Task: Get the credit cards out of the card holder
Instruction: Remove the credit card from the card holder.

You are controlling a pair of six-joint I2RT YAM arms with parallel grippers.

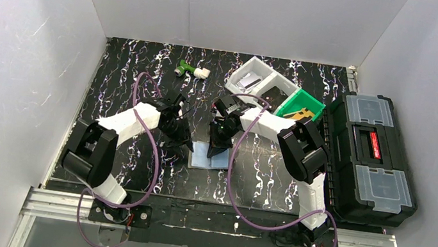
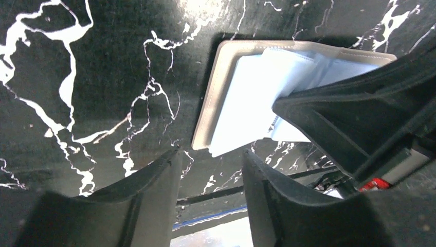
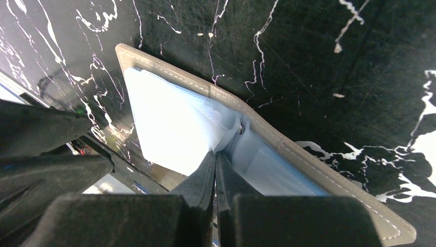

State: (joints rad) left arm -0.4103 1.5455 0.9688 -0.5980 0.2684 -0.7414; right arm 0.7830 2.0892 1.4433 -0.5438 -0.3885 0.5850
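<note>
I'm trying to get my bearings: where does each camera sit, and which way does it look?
Top external: high behind the robot, looking down on the table; left arm and right arm show.
Left wrist: on the left arm, looking down past the open left gripper at the card holder.
Right wrist: likewise, past the shut right gripper.
Shared: both wrist views show the card holder.
</note>
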